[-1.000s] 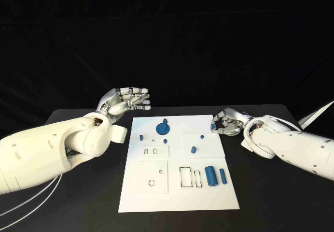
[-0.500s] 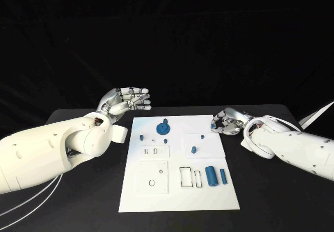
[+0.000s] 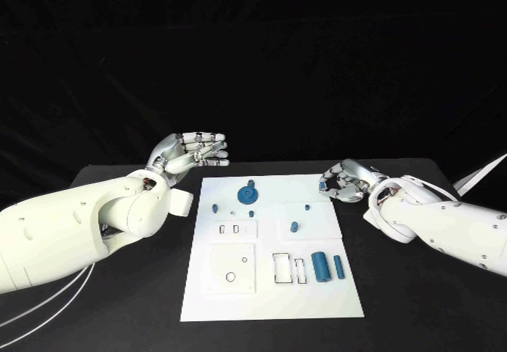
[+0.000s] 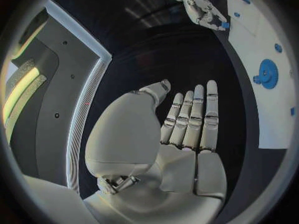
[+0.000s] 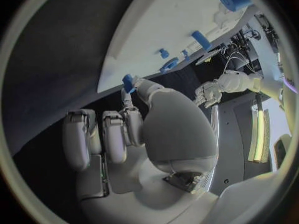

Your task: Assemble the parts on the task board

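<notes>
I see my right hand (image 3: 346, 182) pinching a small blue part (image 5: 128, 81) at the task board's (image 3: 272, 293) far right corner; my left hand (image 3: 191, 152) hovers empty, fingers nearly straight, beyond the board's left corner, above the worktop (image 3: 127, 308).

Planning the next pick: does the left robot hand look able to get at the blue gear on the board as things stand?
Probably yes. The left robot hand is empty, raised beyond the task board's far left corner, and the blue gear stands on the near side of it with nothing between. The right robot hand keeps to the board's other edge.
</notes>
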